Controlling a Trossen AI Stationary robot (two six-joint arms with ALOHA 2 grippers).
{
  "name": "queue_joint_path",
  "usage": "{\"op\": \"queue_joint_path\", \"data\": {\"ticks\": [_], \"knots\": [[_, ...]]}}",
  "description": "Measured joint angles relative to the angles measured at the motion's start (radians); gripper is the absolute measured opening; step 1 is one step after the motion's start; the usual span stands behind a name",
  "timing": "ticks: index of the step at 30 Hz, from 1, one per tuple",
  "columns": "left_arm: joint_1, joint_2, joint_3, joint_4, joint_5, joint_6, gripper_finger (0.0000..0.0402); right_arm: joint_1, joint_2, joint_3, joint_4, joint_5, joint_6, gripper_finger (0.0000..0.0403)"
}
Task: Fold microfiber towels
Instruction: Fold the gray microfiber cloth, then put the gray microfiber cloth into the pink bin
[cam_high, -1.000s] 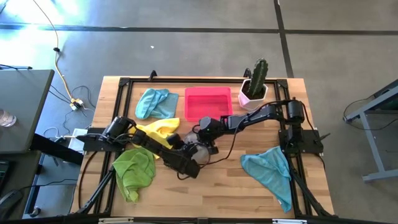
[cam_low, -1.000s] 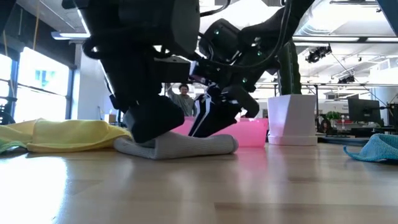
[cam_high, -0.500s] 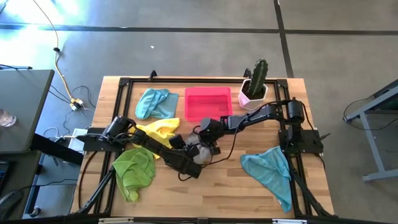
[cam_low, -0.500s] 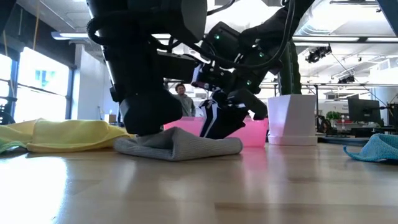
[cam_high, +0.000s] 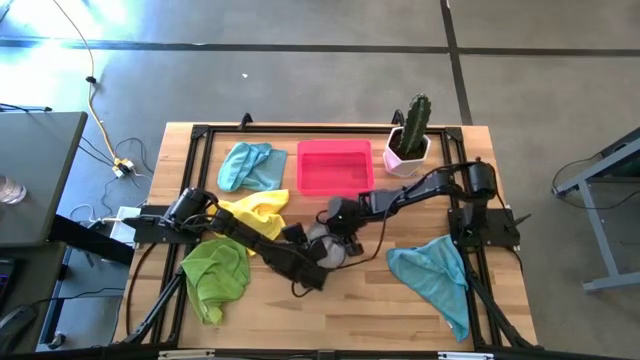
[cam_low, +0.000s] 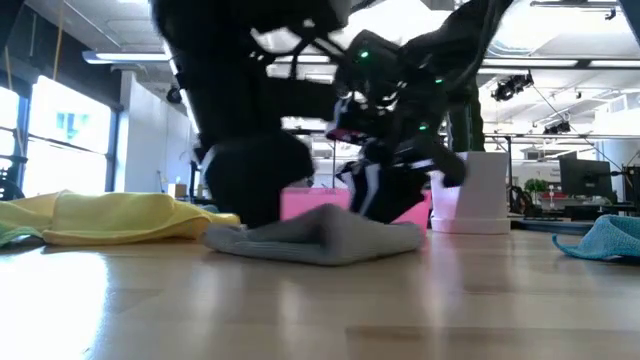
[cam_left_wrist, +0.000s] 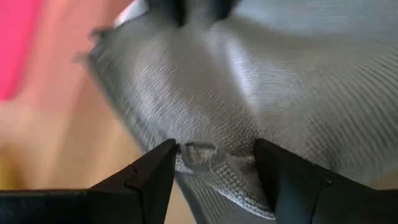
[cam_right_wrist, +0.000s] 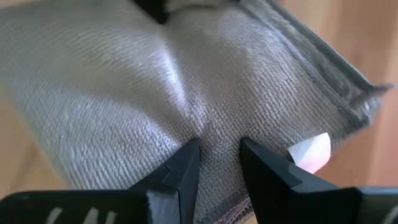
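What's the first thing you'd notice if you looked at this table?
Two dark robot arms meet in the middle of the wooden table over a grey towel; the left gripper stands open at the cloth's edge, and the right gripper pinches a fold of it. Around them lie bright cloths: a yellow towel and a lime green towel on the left, and a light blue towel on the right. At the back sit a pink tray and a potted cactus.
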Motion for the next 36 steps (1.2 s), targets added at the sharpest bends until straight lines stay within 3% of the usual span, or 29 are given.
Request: {"op": "queue_joint_path", "data": {"ticks": [4, 8, 20, 28, 32, 36], "knots": [[-0.006, 0.000, 0.000, 0.188, 0.049, 0.074, 0.0211, 0.044, -0.073, -0.058, -0.022, 0.043, 0.042, 0.0114], [-0.007, 0.000, 0.000, 0.261, 0.064, 0.077, 0.0211, 0.084, -0.163, -0.117, -0.046, 0.099, 0.101, 0.0114], [0.011, 0.000, 0.000, 0.262, 0.120, 0.019, 0.0211, 0.201, -0.326, -0.302, 0.024, 0.237, 0.339, 0.0114], [0.055, -0.025, 0.001, 0.256, 0.218, 0.030, 0.0211, 0.251, -0.342, -0.302, 0.094, 0.283, 0.362, 0.0114], [0.078, -0.076, 0.000, 0.220, 0.293, 0.069, 0.0211, 0.265, -0.343, -0.302, 0.059, 0.284, 0.364, 0.0114], [0.102, -0.147, 0.001, 0.167, 0.285, 0.094, 0.0211, 0.274, -0.373, -0.301, -0.011, 0.313, 0.378, 0.0114]]}}
